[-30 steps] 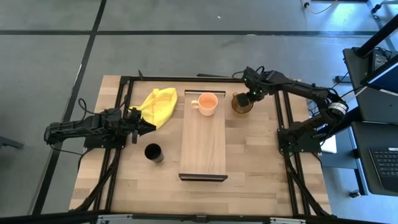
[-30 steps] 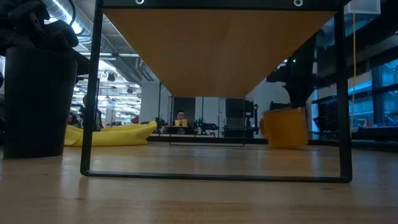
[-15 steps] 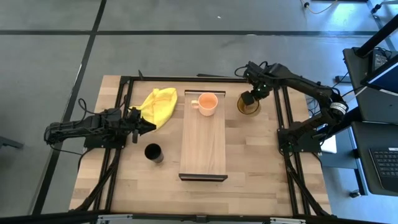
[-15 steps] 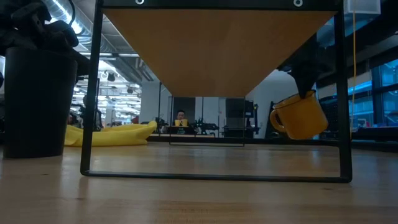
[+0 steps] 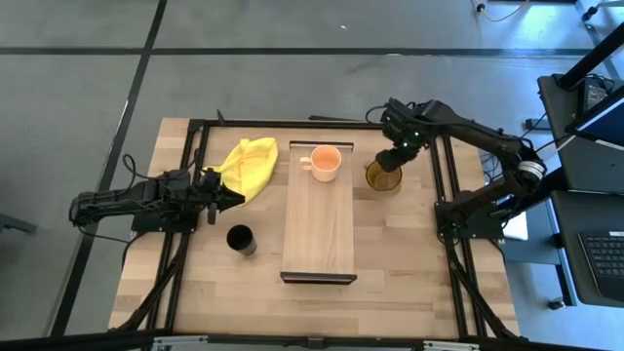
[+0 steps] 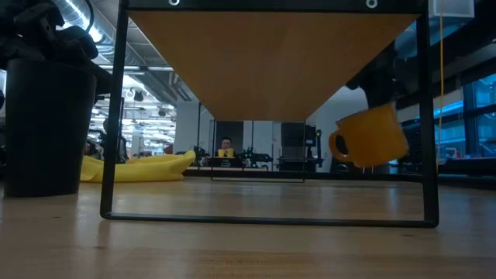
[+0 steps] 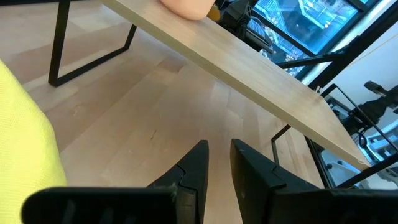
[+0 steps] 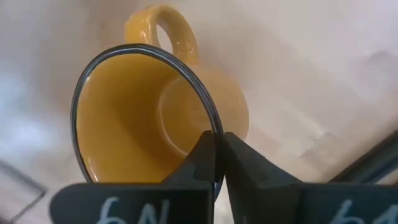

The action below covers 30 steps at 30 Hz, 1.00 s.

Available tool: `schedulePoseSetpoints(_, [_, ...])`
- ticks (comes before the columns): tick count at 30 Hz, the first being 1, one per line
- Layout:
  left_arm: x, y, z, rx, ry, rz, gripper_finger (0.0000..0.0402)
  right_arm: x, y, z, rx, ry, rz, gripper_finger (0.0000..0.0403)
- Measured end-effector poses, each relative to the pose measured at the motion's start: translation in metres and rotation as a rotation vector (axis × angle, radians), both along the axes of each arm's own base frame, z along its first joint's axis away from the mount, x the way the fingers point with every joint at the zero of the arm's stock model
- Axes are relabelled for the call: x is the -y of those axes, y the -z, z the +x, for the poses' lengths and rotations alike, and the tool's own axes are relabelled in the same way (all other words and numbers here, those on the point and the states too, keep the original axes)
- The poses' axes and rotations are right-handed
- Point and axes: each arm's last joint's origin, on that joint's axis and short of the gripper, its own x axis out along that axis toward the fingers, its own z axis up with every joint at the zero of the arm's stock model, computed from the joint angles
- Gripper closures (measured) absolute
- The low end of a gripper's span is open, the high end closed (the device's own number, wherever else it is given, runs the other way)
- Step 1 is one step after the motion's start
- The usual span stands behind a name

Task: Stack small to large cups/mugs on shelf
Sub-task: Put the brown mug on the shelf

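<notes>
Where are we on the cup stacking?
Done: the peach mug sits on the shelf. In hand: the right end effector pinches the amber mug by its rim, lifted off the table. Left: the black cup, on the table near the idle left end effector.

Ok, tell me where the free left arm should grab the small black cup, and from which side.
Grip the black cup by its rim, coming straight down from above. It stands upright with its mouth open, alone on the tabletop beside the shelf, and shows no handle. One finger inside and one outside the wall should hold it. The left hand waits just behind it, near the yellow cloth.
</notes>
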Motion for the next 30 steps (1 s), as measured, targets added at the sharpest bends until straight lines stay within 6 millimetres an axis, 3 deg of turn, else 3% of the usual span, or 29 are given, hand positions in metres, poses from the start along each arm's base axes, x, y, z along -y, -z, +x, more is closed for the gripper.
schedulePoseSetpoints(4, [0.000, 0.000, 0.000, -0.004, 0.000, -0.001, 0.0340, -0.008, -0.010, -0.007, 0.026, -0.016, 0.000, 0.0385])
schedulePoseSetpoints(9, [0.000, 0.001, 0.000, -0.010, 0.000, -0.001, 0.0340, -0.017, -0.036, -0.025, 0.148, 0.000, -0.059, 0.0385])
schedulePoseSetpoints(18, [0.000, 0.001, 0.000, -0.011, -0.015, 0.003, 0.0340, -0.054, -0.063, -0.052, 0.287, 0.039, 0.069, 0.0386])
schedulePoseSetpoints(24, [-0.001, 0.001, 0.000, -0.011, -0.019, 0.004, 0.0340, -0.077, -0.071, -0.040, 0.393, -0.031, 0.154, 0.0386])
schedulePoseSetpoints(30, [-0.001, 0.001, 0.000, -0.012, -0.019, 0.005, 0.0340, -0.091, -0.078, -0.012, 0.542, -0.104, 0.151, 0.0386])
